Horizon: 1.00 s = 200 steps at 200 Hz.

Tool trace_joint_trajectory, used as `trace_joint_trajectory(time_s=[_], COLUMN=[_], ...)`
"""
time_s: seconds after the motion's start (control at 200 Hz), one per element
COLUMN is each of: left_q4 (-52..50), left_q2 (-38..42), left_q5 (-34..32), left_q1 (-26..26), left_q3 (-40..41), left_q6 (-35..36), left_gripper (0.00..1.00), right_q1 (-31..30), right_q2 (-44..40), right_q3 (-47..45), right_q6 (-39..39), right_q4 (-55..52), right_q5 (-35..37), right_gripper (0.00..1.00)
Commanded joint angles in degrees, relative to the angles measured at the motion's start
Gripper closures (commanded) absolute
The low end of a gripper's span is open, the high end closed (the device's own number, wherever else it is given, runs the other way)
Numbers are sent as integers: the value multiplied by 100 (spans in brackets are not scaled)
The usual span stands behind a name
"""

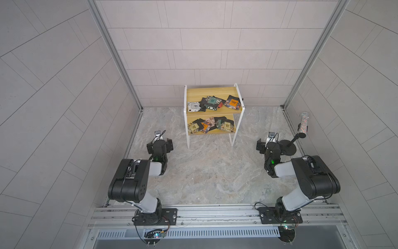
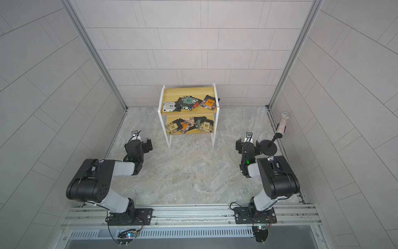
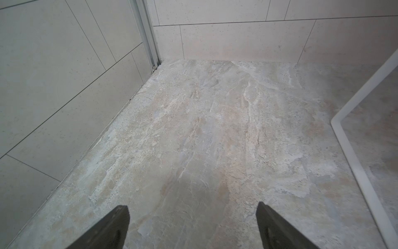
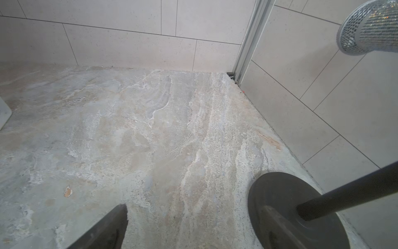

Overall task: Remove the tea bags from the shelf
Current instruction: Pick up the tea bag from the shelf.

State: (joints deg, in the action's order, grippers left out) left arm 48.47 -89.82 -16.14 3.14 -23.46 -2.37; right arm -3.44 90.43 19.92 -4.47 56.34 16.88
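right gripper (image 1: 269,145) sits just beside black stand (image 1: 288,148), shelf (image 1: 206,91) well apart.

Black arms (image 1: 126,185); white links (image 1: 156,168).

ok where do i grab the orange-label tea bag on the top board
Its black corner poking past the shelf's right end. The orange-label tea bag lies flat on the board, so that overhang looks like the only edge to pinch; come in level from the right, probably with the open right gripper.
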Motion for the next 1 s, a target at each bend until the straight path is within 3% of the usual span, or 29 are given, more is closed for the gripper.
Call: trace_joint_trajectory(time_s=[0.0,0.906,0.996], left_q4=[295,93,-997], left_q2=[-54,71,413], left_q5=[-51,-126,-488], left_q1=[26,28,23], left_q3=[61,2,-410], left_q6=[67,36,-139], left_gripper=[0,0,0], right_q1=[19,19,31], right_q2=[-19,-59,-445], right_q3=[56,47,152], right_q6=[-39,-44,-132], right_q4=[-32,0,-595], right_q5=[-10,65,144], right_gripper=[0,0,0])
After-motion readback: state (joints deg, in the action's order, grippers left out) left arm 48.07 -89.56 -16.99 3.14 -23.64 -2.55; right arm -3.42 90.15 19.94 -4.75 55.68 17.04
